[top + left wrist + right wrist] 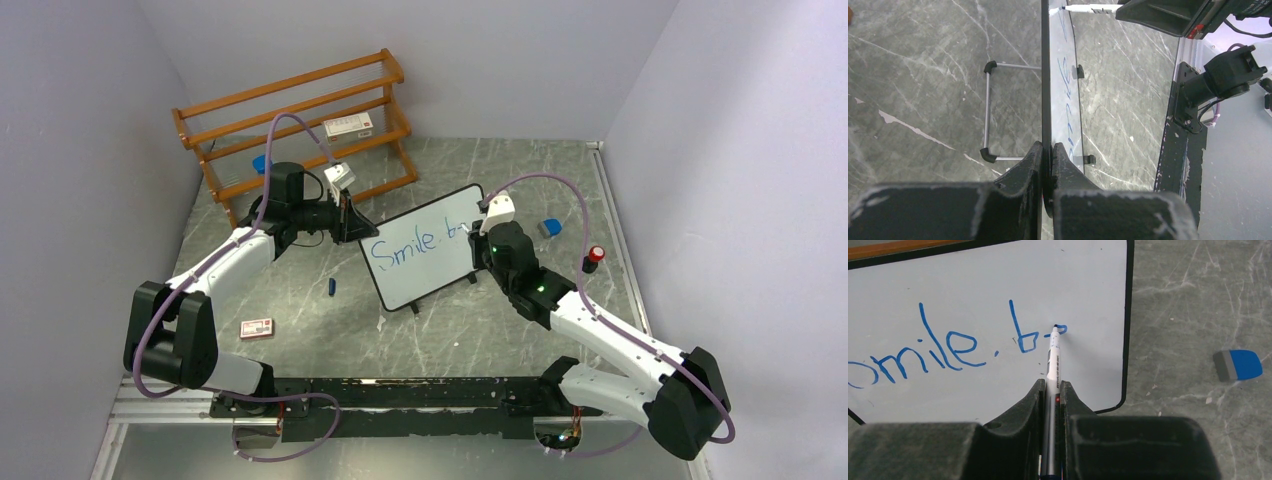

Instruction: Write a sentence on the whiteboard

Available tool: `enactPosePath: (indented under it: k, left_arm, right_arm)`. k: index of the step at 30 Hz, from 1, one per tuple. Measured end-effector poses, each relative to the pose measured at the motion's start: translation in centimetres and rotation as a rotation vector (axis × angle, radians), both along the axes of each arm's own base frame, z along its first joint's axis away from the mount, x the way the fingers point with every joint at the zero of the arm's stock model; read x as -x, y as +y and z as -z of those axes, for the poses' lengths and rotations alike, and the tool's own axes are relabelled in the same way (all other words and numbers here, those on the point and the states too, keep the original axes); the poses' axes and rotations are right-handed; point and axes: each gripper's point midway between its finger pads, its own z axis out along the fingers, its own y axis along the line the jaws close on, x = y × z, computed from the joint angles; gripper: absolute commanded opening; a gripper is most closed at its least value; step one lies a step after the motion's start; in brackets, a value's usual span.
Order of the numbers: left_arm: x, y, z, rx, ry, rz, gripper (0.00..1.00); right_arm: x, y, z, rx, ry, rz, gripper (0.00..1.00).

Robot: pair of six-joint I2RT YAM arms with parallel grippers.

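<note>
Pose | left gripper [1047, 149] clamps whiteboard [425, 275] edge | right gripper [1050, 387] holds marker [1053, 357]

— What colours do you see?
— My right claw [1050, 386] is black, its marker [1053, 357] white. Blue lettering [938, 347] on a white whiteboard [1088, 285], framed black.
— And the desk [1198, 300]?
— Grey, veined white like marble. The eraser [1238, 365] is blue and grey.

The sentence [955, 346] has its first letter cut by the left edge.
</note>
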Motion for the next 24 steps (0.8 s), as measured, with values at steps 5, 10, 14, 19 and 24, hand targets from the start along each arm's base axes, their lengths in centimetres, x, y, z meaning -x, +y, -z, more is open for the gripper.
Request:
enactPosePath:
  k: [5,10,14,19,24]
  left_arm:
    - [-0.01,0.00,0.01,0.000,0.000,-0.001,0.05]
    - [-0.02,0.01,0.02,-0.001,0.000,-0.001,0.05]
    - [-0.03,0.01,0.03,-0.001,0.000,-0.002,0.05]
    - [-0.04,0.01,0.03,-0.001,0.000,-0.002,0.05]
    - [-0.03,0.01,0.02,-0.001,0.000,-0.002,0.05]
  right_arm:
    - [0.07,0.33,-0.06,-0.009,0.001,-0.017,0.00]
    - [0.16,0.55,-0.04,-0.014,0.004,-0.029,0.00]
    - [0.25,0.73,0.00,-0.018,0.008,-0.039,0.00]
    - [0.37,0.79,0.11,-0.022,0.016,-0.041,0.00]
    - [0.74,0.82,0.39,-0.029,0.036,-0.047,0.00]
